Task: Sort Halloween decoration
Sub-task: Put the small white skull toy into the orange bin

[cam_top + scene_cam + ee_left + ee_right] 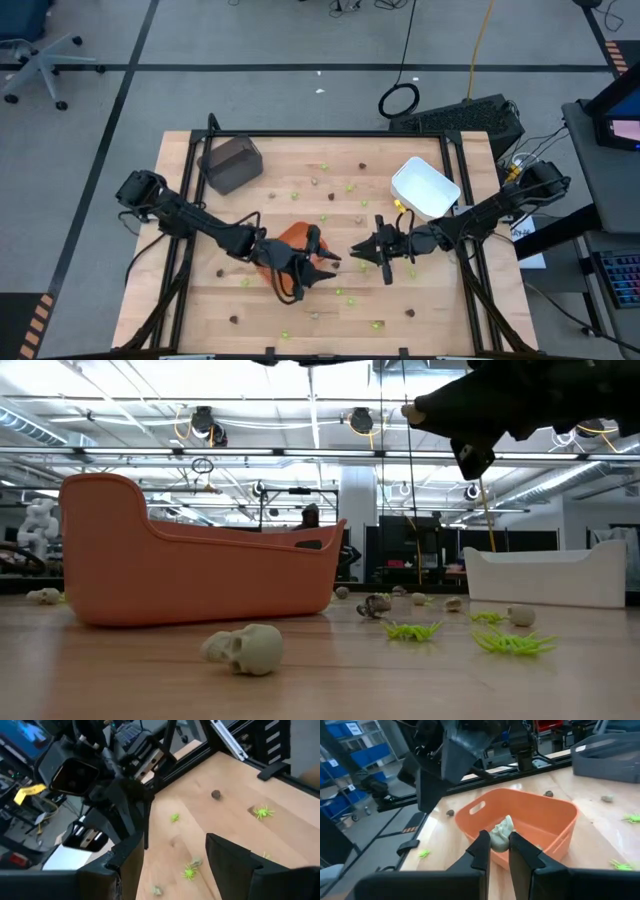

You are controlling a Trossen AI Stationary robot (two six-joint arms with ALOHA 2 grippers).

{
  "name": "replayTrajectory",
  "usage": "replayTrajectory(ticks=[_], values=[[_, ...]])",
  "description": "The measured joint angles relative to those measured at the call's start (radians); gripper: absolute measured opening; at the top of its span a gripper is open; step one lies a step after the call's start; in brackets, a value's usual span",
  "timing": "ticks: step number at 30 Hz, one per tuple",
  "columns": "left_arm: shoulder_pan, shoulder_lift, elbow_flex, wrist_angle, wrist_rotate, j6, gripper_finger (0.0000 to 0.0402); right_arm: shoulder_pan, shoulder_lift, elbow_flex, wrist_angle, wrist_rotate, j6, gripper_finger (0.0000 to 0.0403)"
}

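Tan-grey skull (pixel 501 837) pinched between closed fingers of right hand (pixel 499 851), held raised beside orange tray (pixel 540 820). Left hand (pixel 175 865) partly open, nothing held, over surface (pixel 210 820). Skull best carried above tray interior before release; rim to be cleared.

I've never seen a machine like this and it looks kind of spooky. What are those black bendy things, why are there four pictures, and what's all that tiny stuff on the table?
Those are two robot arms, each ending in pinching jaws. One picture looks down from above, one looks level across the tabletop, and two come from cameras on the arms' wrists. The wooden table is scattered with tiny Halloween toys: green spiders, little skulls and dark bits. There are trays too: an orange tray, a white tray and a grey tray. The right gripper is pinching a pale skull beside the orange tray. The left gripper is open and holds nothing.
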Motion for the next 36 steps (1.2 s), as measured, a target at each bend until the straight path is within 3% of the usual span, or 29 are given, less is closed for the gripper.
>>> replayTrajectory(ticks=[9, 13, 24, 33, 36], values=[[0.083, 0.0, 0.0, -0.002, 0.101, 0.136, 0.0259, -0.03, 0.0, 0.0, 0.008, -0.076, -0.012, 0.0029], [0.102, 0.019, 0.0, 0.018, 0.146, 0.263, 0.026, -0.04, 0.0, 0.0, 0.007, -0.098, -0.008, 0.0029], [0.139, 0.082, -0.001, 0.09, 0.165, 0.435, 0.0213, -0.04, 0.0, 0.0, 0.0, -0.099, 0.0, 0.0029], [0.157, 0.083, -0.001, 0.089, 0.24, 0.444, 0.017, -0.04, 0.0, 0.0, 0.0, -0.104, 0.006, 0.0029], [0.157, 0.087, -0.001, 0.091, 0.242, 0.443, 0.016, -0.042, 0.0, 0.0, 0.0, -0.153, 0.032, 0.0029]])
